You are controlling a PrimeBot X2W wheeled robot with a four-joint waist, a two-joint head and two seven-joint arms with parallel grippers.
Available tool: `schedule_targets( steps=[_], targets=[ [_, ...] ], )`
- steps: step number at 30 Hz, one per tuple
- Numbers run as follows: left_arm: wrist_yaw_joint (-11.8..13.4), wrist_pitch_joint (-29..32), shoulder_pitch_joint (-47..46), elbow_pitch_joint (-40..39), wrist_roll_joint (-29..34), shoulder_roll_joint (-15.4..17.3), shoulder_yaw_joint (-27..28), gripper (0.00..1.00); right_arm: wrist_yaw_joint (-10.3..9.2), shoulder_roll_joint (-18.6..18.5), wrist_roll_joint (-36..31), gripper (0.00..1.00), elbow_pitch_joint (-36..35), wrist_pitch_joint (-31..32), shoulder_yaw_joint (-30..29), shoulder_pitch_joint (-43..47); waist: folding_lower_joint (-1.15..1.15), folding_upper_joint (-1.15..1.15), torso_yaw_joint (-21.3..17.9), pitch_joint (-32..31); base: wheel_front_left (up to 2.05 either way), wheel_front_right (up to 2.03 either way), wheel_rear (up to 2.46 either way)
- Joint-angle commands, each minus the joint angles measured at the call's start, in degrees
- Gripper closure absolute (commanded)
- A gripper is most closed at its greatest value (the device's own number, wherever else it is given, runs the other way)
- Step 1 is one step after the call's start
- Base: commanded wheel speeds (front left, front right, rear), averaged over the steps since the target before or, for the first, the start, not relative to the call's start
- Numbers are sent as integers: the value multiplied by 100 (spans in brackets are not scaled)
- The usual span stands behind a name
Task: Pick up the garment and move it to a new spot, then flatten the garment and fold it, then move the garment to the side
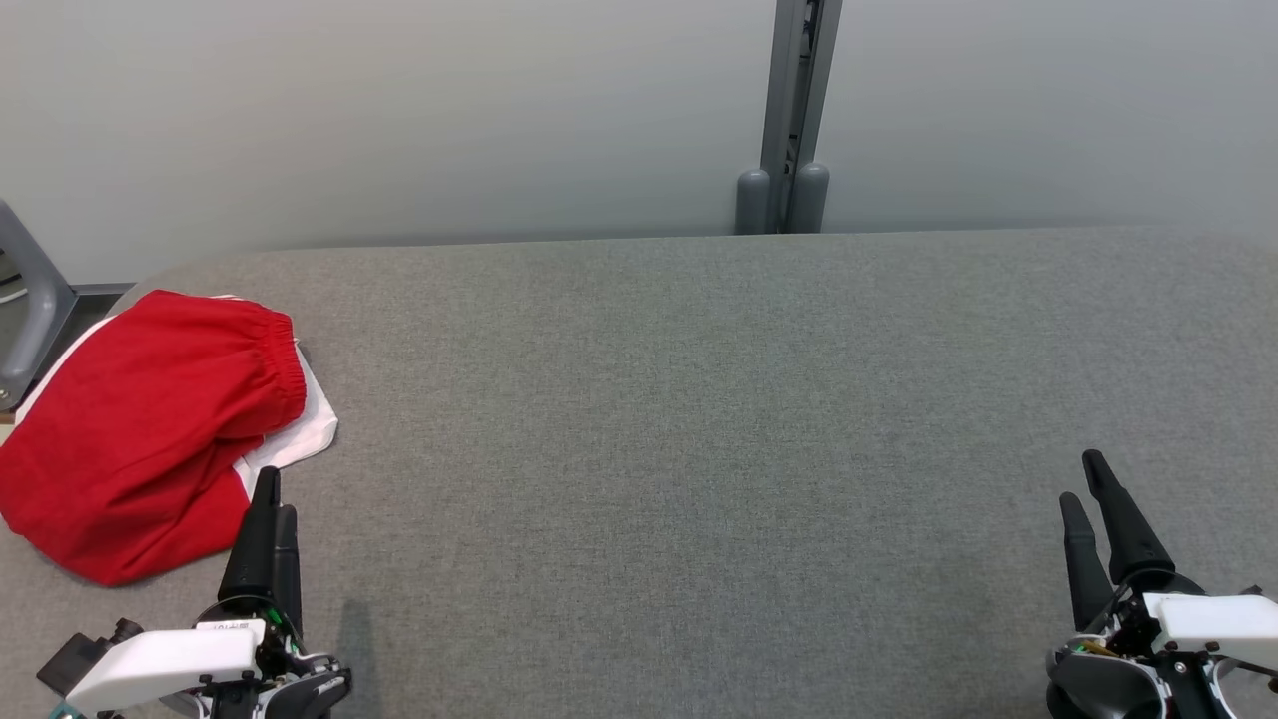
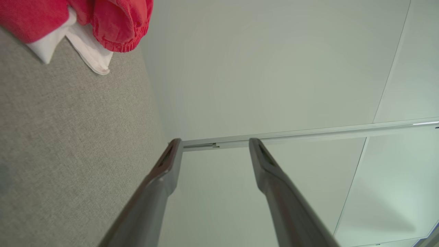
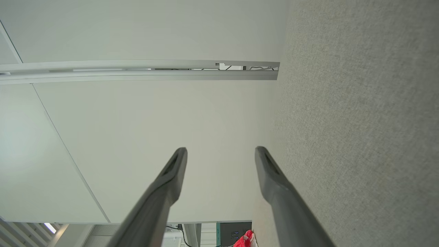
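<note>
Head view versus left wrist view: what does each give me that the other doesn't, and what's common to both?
Head view adds: the right gripper, open, the red garment as a whole heap, and a grey frame at the left edge.
Left wrist view adds: the left gripper face-on, fingers clearly apart with nothing between, plus wall panel seams.
Both: the garment's elastic waistband, white cloth beneath it, the grey table, the grey post.

Soft red cloth garment (image 1: 140,419) is lying on coarse matt grey fabric tabletop (image 1: 699,449), just beside smooth matt dark fingers (image 1: 262,539).
</note>
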Motion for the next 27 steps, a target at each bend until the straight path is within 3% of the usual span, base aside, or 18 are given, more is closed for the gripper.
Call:
schedule_targets(
  steps=[1, 13, 27],
  targets=[
    [-3, -47, -171, -146, 126, 53, 2, 0, 4, -55, -16, 0, -145, -58, 37, -166, 0, 0, 0, 1, 0, 0, 0],
    [-4, -347, -191, -314, 976, 63, -43, 0, 5, -186, -535, 0, -312, -411, 366, -264, 0, 0, -5, 3, 0, 0, 0],
    [271, -649, -177, -515, 2588, 73, -235, 0, 7, -159, -2448, 0, -441, -729, 496, -337, 0, 0, -4, 28, 0, 0, 0]
  ],
)
